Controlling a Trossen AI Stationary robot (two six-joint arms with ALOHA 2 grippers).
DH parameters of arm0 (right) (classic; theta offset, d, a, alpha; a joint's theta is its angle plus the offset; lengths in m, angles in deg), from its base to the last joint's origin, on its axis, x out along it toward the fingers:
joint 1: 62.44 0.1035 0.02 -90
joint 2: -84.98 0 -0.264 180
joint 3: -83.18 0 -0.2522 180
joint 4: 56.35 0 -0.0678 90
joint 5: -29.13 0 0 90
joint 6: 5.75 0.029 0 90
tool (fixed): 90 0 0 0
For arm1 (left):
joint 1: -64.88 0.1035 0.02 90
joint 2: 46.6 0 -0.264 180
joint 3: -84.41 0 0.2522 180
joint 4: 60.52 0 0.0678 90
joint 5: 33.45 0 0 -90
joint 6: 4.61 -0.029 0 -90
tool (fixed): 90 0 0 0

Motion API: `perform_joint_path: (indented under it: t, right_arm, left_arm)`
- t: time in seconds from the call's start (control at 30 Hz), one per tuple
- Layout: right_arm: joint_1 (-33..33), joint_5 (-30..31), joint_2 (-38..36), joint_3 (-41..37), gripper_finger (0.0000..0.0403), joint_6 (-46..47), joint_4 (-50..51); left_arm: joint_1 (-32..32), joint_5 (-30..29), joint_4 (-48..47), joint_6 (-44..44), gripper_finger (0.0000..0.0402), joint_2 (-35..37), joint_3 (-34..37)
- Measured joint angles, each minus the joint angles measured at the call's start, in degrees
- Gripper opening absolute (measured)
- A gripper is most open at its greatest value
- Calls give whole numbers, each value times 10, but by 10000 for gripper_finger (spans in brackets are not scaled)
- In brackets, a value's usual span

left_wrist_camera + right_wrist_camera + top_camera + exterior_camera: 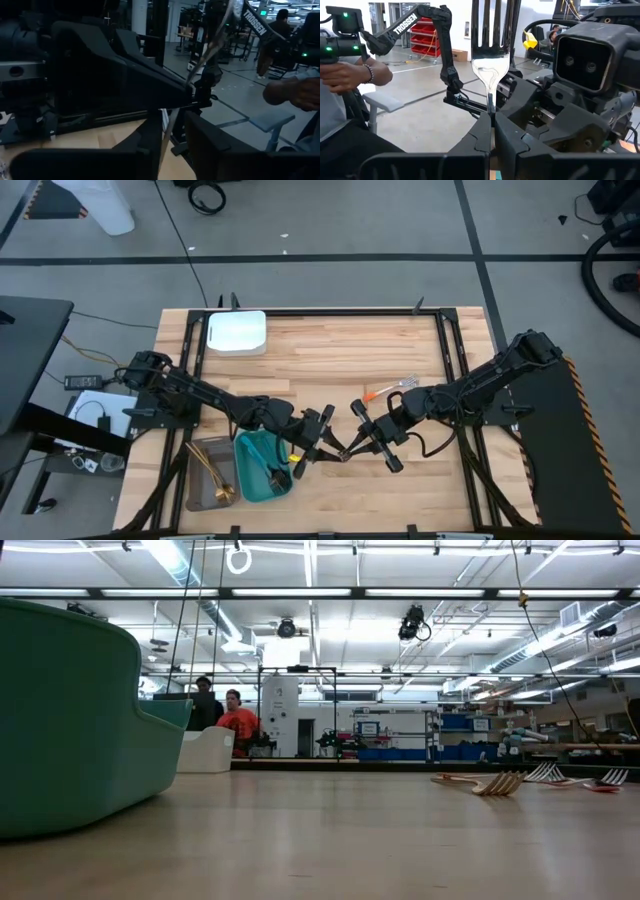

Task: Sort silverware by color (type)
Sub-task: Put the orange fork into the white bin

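Note:
A silver fork of the silverware hangs in the air between my two grippers, over the table's near middle. My right gripper is shut on it. My left gripper faces it from the table's left and is open. Its fingers stand on either side of the fork's other end; I cannot tell whether they touch it. In the high view both grippers meet, left and right. More silverware, orange and silver forks, lies flat on the table at the right. My right gripper pinches the fork's slim neck, just below the tines, between its two fingers. The fingers come level from the table's right and close across the fork. The fork stands upright in the fingertips, tines up, clear of the table.
A teal tray and a grey tray with gold pieces stand at the near left, right under my left arm. A white tray sits at the far left. People stand in the room behind the table.

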Motion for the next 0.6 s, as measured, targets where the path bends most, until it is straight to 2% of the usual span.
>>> perform_joint_path:
  t: [0.3, 0.47, 0.6]
  right_arm:
    - [0, 19, 0, 0, 17, 0, 16]
    - [0, 31, 0, 0, 23, 7, 30]
    - [1, 46, 0, 0, 52, 17, 35]
  left_arm:
    - [3, 3, -21, -13, 14, 0, 0]
    - [4, -5, -38, -19, 10, 0, 0]
    - [5, -10, -44, -16, 10, 0, 0]
